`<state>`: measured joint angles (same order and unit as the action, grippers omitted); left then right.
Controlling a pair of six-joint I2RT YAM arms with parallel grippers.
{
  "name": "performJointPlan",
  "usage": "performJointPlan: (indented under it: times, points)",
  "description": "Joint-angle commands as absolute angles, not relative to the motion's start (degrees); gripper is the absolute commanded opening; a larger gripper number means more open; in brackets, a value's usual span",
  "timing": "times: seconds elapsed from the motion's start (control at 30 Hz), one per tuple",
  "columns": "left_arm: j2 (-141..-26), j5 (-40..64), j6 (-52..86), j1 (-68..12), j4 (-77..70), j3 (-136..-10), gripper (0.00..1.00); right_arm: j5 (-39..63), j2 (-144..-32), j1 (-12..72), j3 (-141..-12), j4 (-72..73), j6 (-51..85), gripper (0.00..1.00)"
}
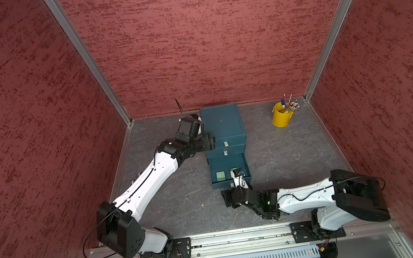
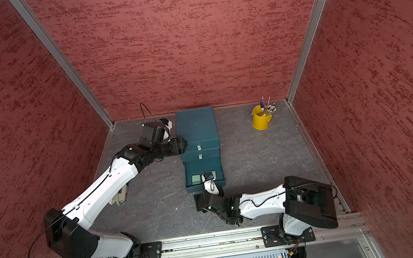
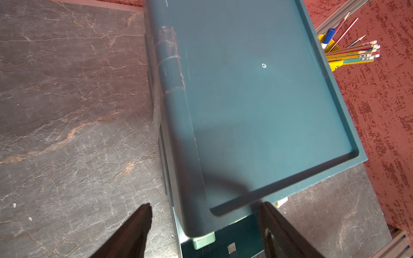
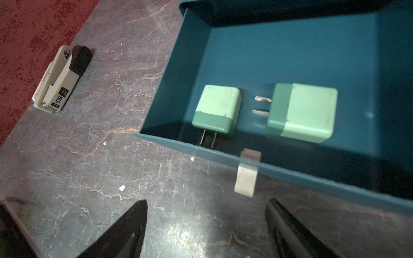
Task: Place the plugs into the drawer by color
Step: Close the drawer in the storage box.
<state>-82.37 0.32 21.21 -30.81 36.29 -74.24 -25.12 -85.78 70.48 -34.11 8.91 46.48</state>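
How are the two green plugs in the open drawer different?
The corner plug points its prongs at the drawer front wall; the middle plug points its prongs sideways at the corner plug. The corner plug lies close to the side wall; the middle plug lies farther from it. Both are two-tone green, lying flat, with two metal prongs.

The chest of drawers (image 1: 222, 122) stands at the back middle of the table (image 1: 287, 167). Its bottom drawer (image 1: 228, 162) is pulled out toward the front. In it, near the front wall, lie the left plug (image 1: 220, 176) and the right plug (image 4: 304, 111), side by side. The pen bucket (image 1: 282, 118) stands in the back right corner. The stapler (image 4: 60, 78) lies on the table well left of the drawer
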Motion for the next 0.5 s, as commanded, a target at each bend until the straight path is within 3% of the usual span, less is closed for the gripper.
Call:
performJointPlan:
  times: [0.0, 0.47]
  points:
    - [-83.0, -1.4, 21.1, -29.8, 38.4, -72.2, 0.78, -23.9, -86.4, 69.6, -34.6, 13.7, 45.7, 0.86]
    - [-82.9, -0.4, 20.8, -28.9, 39.0, -72.2, 0.78, -26.0, -93.8, 66.5, -37.6, 22.6, 37.3, 0.87]
